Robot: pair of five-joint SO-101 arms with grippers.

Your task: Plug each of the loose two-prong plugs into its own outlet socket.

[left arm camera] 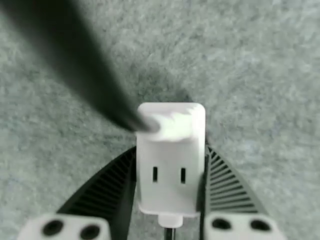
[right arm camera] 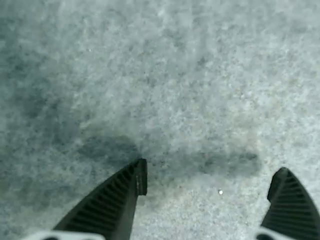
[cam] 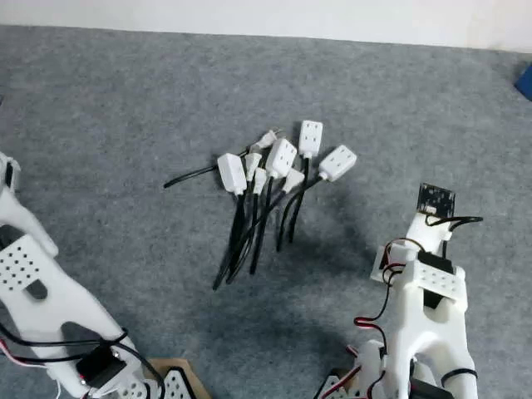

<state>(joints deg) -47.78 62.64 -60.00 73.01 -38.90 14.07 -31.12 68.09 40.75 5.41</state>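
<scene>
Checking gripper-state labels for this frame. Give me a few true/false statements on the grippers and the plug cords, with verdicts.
1. The left gripper is clamped on a white socket. True.
2. That socket's face shows two slots. True.
3. The right gripper holds a plug. False: it is open, with nothing between its fingers, over the bare gray mat.
4. The loose cords are white. False: they are black.
</scene>
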